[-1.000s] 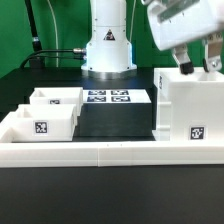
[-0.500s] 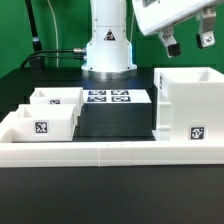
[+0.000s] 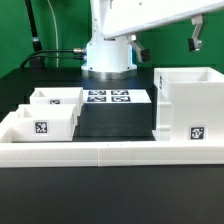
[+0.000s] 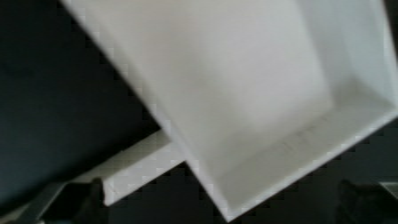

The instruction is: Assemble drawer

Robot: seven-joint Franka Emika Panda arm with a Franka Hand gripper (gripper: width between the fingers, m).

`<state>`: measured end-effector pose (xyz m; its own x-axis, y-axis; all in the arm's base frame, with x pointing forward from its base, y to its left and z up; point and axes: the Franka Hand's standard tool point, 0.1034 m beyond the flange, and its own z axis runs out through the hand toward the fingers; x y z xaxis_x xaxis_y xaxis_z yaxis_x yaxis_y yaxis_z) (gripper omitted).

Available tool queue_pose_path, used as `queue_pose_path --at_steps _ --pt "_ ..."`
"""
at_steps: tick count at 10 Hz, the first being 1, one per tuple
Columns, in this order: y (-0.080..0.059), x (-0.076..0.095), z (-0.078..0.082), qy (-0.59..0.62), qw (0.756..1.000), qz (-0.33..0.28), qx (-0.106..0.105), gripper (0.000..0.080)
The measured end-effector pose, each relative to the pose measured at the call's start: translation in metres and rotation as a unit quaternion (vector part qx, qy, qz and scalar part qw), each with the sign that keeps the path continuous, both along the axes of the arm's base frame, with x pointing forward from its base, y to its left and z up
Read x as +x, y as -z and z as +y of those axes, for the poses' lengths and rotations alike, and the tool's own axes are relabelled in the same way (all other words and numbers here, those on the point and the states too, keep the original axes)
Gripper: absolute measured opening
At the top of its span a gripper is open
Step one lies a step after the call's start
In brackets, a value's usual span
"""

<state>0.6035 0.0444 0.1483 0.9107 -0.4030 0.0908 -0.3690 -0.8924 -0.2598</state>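
The white drawer housing stands upright with its open side up at the exterior view's right, with a square tag on its front. Two small open-top trays sit side by side at the exterior view's left, the nearer one showing a tag. My gripper hangs close above the housing's left part, open and empty, touching nothing. In the wrist view the housing lies close below as a tilted white box. My gripper shows there as two dark, wide-apart fingertips with nothing between them.
The marker board lies flat on the black mat between the trays and the housing. A low white border wall runs along the front. The robot's white base stands behind the marker board.
My gripper has left the housing's top rim, risen above it and drifted toward the exterior view's left. The housing and trays have not moved.
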Motion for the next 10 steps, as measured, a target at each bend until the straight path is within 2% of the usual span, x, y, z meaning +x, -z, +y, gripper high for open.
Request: queue_pose_path --at_steps 1,3,6,7,8,10 --pt "0.002 0.000 -0.011 -0.035 0.999 -0.007 -0.009 0.0649" --pt "0.002 0.000 -0.008 -0.103 0.994 -0.019 -0.025 0.0649" --pt "0.003 -0.001 -0.012 -0.191 0.980 -0.035 -0.046 0.0649" --pt "0.010 -0.011 -0.022 -0.223 0.972 -0.026 -0.068 0.0649" --pt "0.023 -0.028 -0.040 -0.198 0.978 -0.006 -0.072 0.0649" --pt "0.040 -0.047 -0.072 -0.175 0.982 0.013 -0.075 0.0649"
